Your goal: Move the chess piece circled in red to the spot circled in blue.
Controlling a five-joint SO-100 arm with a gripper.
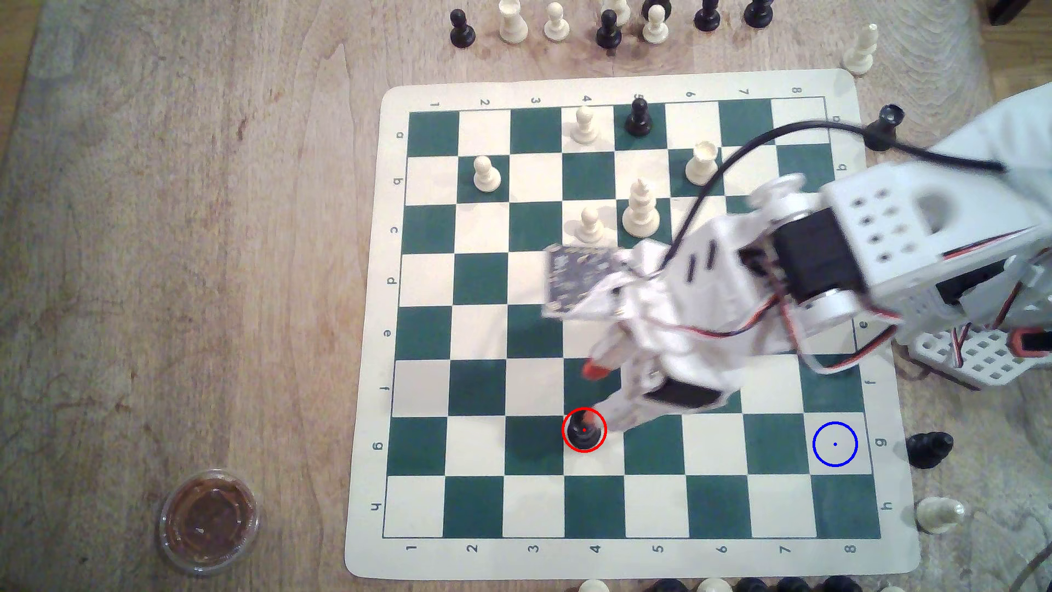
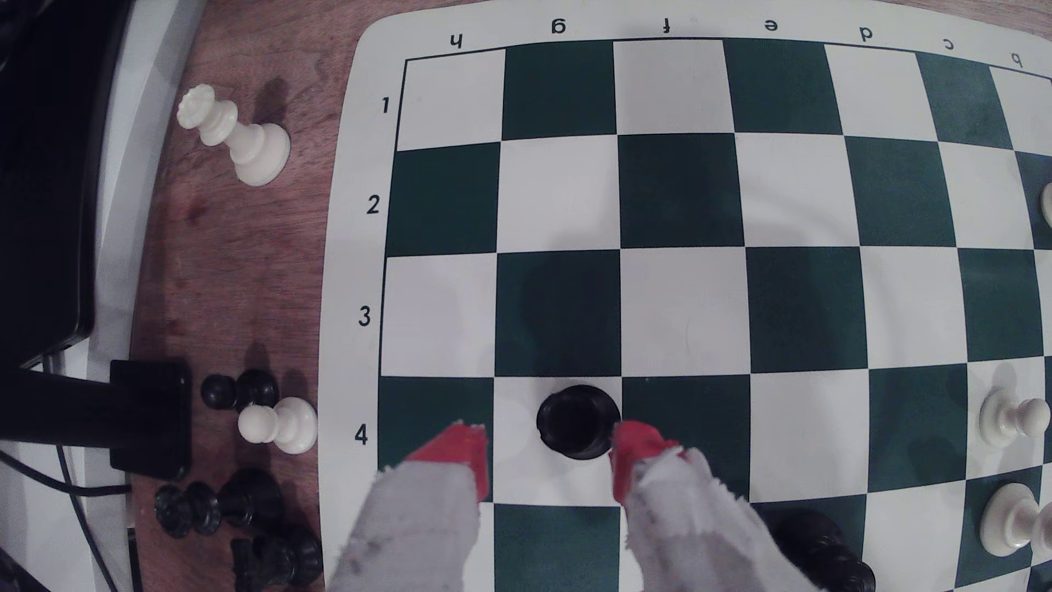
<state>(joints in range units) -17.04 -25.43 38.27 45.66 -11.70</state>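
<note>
The chess piece (image 1: 584, 431), a small glossy black rook ringed in red, stands on a cream square of the green-and-cream board (image 1: 364, 364), in row g, column 4. From above in the wrist view the rook (image 2: 578, 421) sits between my red-tipped fingers. My gripper (image 1: 600, 395) (image 2: 549, 441) is open and low over the rook. One red fingertip (image 2: 632, 447) is close to its top and the other fingertip (image 2: 464, 449) is well apart. The spot (image 1: 835, 444), a cream square with a blue ring and dot, lies several squares towards the exterior view's right in the same row and holds nothing.
A larger black piece (image 2: 820, 546) stands on the board close beside my gripper. Cream pawns (image 1: 589, 225) and a tall cream piece (image 1: 641, 213) stand further up the board. Spare pieces lie off the board near the spot (image 1: 928, 449). A brown-filled cup (image 1: 209, 521) sits off the board.
</note>
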